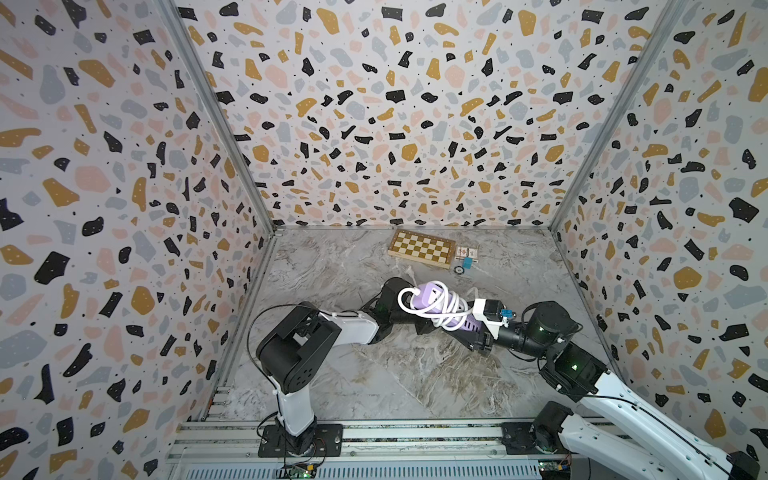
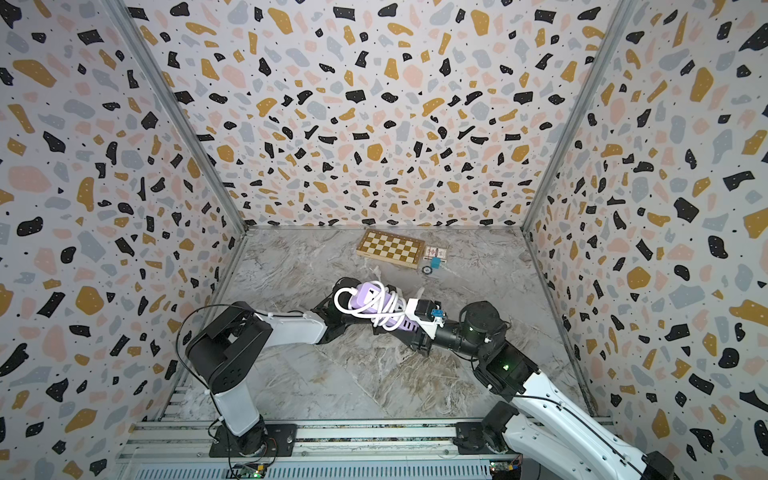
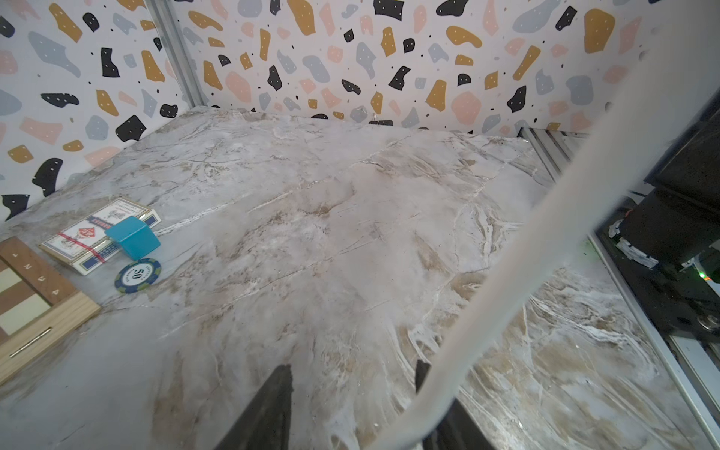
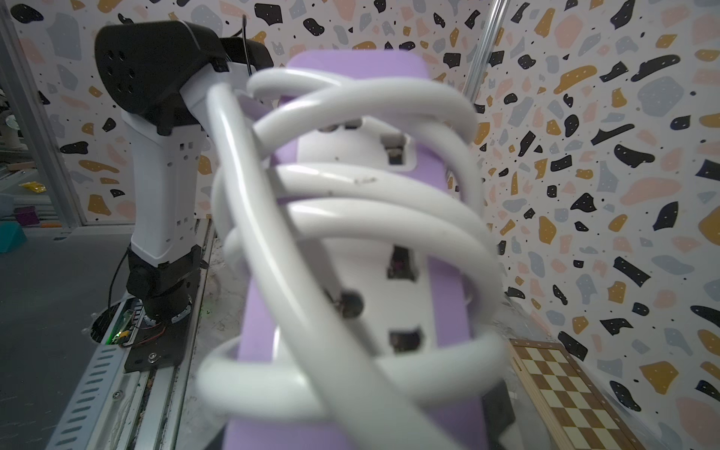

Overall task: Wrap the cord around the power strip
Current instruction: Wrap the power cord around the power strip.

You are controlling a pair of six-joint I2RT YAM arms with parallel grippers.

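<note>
Between right fingers (image 4: 498, 409), power strip (image 4: 350, 66)

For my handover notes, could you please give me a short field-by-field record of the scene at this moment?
power strip: lavender, held above the table
cord: several loops around the strip
right gripper: shut on the strip's port end
left gripper: open, cord running past its fingers
background: chessboard, card pack, blue block, poker chip, near the back wall
</note>
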